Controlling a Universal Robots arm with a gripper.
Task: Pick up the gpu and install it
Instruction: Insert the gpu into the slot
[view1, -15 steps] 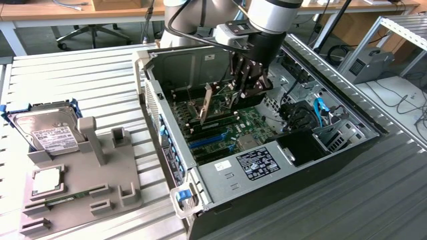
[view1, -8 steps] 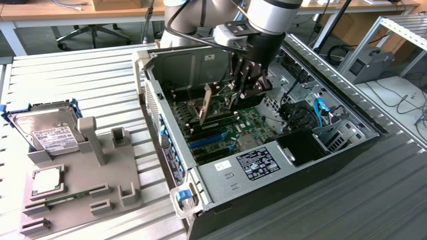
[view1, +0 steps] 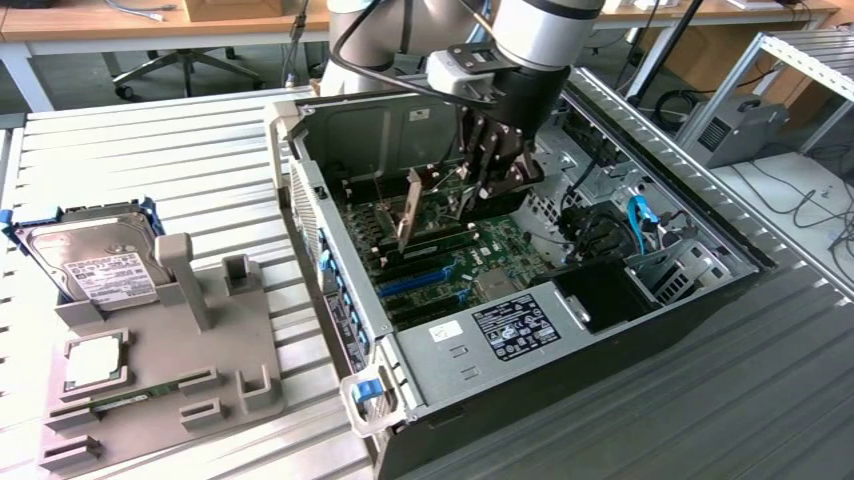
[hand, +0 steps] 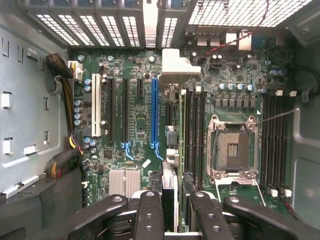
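End effector (view1: 470, 190) pinching the gpu (view1: 416, 213), a thin card held upright on edge, green board with silver bracket, down inside the open case (view1: 400, 375) just above the motherboard (hand: 137, 125) slots.

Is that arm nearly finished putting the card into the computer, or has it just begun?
Picking up looks done: the gripper holds the gpu edge-on inside the open computer case. In hand: the card hangs above the motherboard, near the blue slot. Left: it is not visibly seated in any slot yet.
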